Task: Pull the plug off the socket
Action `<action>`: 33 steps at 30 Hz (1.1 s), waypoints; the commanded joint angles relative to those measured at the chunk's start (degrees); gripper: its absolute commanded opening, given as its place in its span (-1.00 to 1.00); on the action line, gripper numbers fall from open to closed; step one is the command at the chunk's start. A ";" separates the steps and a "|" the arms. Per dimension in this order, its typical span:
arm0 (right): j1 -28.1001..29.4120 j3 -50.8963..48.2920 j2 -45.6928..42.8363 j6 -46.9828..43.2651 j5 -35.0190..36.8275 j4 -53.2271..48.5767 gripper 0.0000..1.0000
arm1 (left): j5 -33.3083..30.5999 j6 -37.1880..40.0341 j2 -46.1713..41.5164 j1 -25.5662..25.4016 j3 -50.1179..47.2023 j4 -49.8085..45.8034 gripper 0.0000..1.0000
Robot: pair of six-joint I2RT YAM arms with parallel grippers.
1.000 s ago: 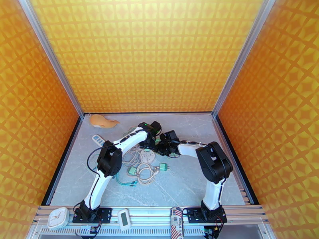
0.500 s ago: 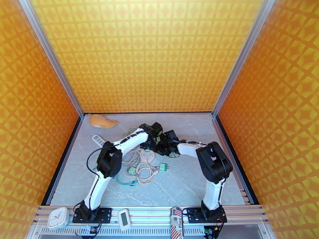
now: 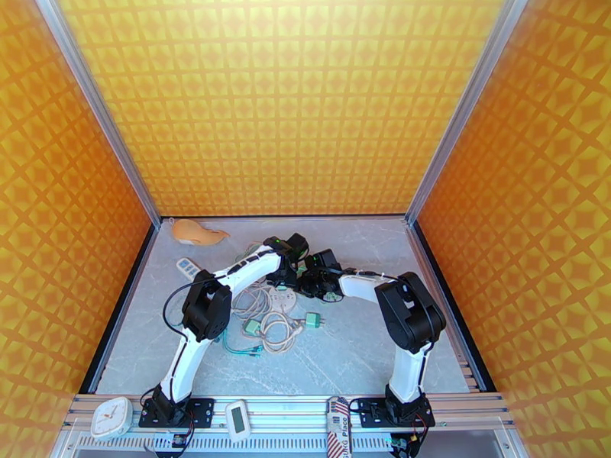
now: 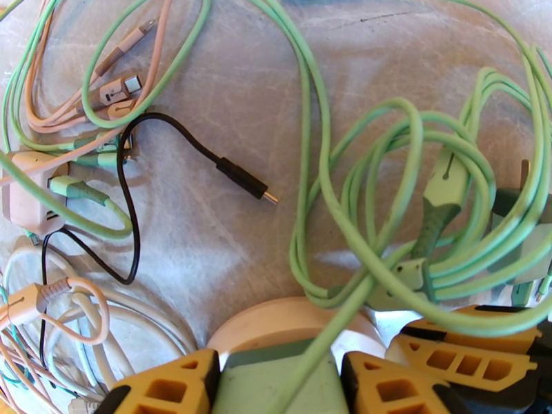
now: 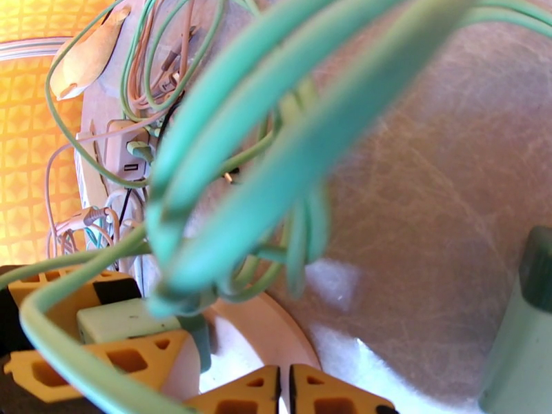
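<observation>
**Left claw on the plug, right claw closed at the socket**

Closest to the left wrist camera, the left claw (image 4: 279,374) is clamped on the green plug (image 4: 265,363). The plug sits on top of the round white socket (image 4: 276,322). The right claw (image 5: 284,386) has its fingers pressed together on nothing, just beside the socket's rim. Beyond them, looped green cables (image 4: 359,222) and a loose black cable (image 4: 238,175) lie on the grey surface (image 4: 228,98). Farthest back, a tan object (image 3: 197,233) lies near the back-left corner.
</observation>
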 commanded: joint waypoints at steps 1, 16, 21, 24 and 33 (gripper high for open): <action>1.26 -4.30 5.00 -1.63 8.60 -13.11 -0.76 | -0.75 1.99 -4.40 -2.37 1.01 0.20 -0.96; -0.70 -6.69 -12.77 -2.93 7.39 -7.54 -0.34 | 2.68 2.33 -5.75 -1.93 -2.50 4.97 -0.96; -0.68 -7.98 -13.90 -0.56 3.53 -1.91 -0.27 | 2.91 2.44 -5.34 -1.83 -2.47 5.12 -0.96; -0.71 -8.21 -11.44 1.44 0.61 0.93 -0.26 | 3.68 2.36 -4.63 -1.79 -2.10 5.12 -0.96; -0.60 -9.96 -4.23 6.39 -4.78 10.73 -0.27 | 7.07 2.30 -2.93 -1.83 -2.26 6.59 -0.96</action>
